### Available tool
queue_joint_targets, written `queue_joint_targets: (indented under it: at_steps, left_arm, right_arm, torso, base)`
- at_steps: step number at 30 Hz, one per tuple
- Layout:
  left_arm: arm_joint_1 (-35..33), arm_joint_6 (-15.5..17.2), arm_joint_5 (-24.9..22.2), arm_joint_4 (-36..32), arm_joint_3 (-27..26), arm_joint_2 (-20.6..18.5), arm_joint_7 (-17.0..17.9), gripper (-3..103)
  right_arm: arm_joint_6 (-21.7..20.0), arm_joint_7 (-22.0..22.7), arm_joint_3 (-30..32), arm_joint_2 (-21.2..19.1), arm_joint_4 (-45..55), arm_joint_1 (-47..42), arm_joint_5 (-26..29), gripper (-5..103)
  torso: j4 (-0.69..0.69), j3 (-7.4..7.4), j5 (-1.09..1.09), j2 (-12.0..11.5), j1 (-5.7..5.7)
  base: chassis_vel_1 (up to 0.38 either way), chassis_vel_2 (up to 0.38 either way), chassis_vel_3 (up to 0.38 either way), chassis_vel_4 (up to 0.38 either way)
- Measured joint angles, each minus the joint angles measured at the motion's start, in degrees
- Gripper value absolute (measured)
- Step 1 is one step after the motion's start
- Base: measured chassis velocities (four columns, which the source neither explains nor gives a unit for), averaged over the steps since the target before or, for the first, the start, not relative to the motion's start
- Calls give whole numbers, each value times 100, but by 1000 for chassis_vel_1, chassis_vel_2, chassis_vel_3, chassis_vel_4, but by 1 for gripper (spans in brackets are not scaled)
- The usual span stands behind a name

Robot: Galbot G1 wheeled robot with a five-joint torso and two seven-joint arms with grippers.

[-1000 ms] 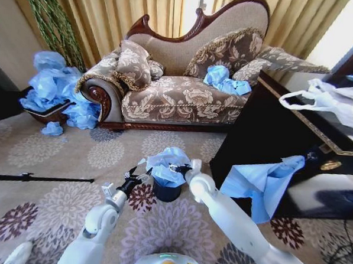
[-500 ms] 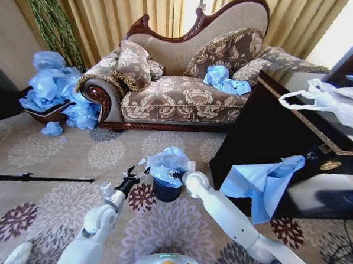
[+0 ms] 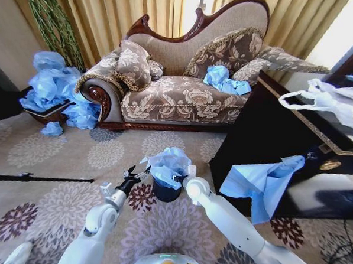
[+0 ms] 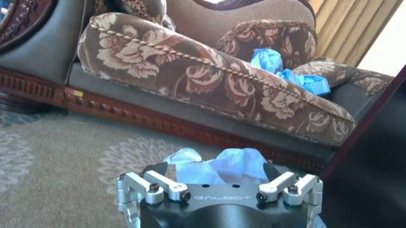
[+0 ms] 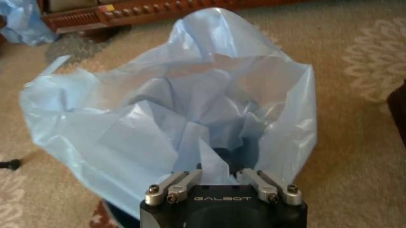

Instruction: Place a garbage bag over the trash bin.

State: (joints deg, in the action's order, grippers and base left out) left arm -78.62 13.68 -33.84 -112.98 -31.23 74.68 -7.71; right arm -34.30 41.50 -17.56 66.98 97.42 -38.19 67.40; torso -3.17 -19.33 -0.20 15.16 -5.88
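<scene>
The trash bin (image 3: pixel 166 193) is a small black cylinder standing on the patterned carpet just ahead of me. The light blue garbage bag (image 3: pixel 168 162) sits crumpled over its top, mouth spread wide and puffed up in the right wrist view (image 5: pixel 190 109). My right gripper (image 3: pixel 180 179) is at the bin's right rim, closing on a fold of the bag's near edge (image 5: pixel 222 167). My left gripper (image 3: pixel 134 174) hovers just left of the bin, open, its fingers beside the bag (image 4: pixel 222 164). The bin's rim is mostly hidden by plastic.
An ornate sofa (image 3: pixel 184 94) stands behind, with blue bags (image 3: pixel 225 80) on its seat. A dark cabinet (image 3: pixel 265 142) is close on the right, with a blue bag (image 3: pixel 260 181) hanging from it and a white bag (image 3: pixel 332 102) on top. A blue bag pile (image 3: pixel 54 93) lies far left.
My right gripper has drawn down and back toward me at the bin's rim, and is now closing on the bag's edge. The left gripper has barely shifted.
</scene>
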Motion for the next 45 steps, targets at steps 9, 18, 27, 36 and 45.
queue_joint_targets:
  at_steps: [9, 18, 27, 36, 45]
  left_arm:
    - [-15, -44, 52, 41, 22, 72, -1, 100]
    - [-97, -44, 175, 24, 37, 164, -1, 100]
    - [-168, -30, 248, -75, 52, 221, 30, 100]
    - [-158, -44, 249, 137, 51, 275, 45, 100]
    - [-58, -159, 369, 896, 64, 329, 121, 100]
  right_arm:
    - [302, -10, -159, -118, 830, -319, -366, 0]
    - [502, -441, -267, -415, 1566, -757, -744, 0]
    - [694, -1152, -403, -376, 1305, -1311, -1794, 0]
    - [746, -1254, -368, -323, 1053, -1457, -2105, 0]
    - [849, -1357, -296, -205, 621, -1528, -2408, 0]
  torso:
    - [0, 0, 0, 1, 0]
    - [0, 0, -1, 1, 0]
    - [1, 0, 0, 1, 0]
    - [0, 0, 0, 2, 0]
    - [0, 0, -1, 1, 0]
  base:
    - [0, 0, 0, 0]
    - [0, 0, 0, 0]
    - [0, 0, 0, 0]
    - [0, 0, 0, 0]
    - [0, 0, 0, 0]
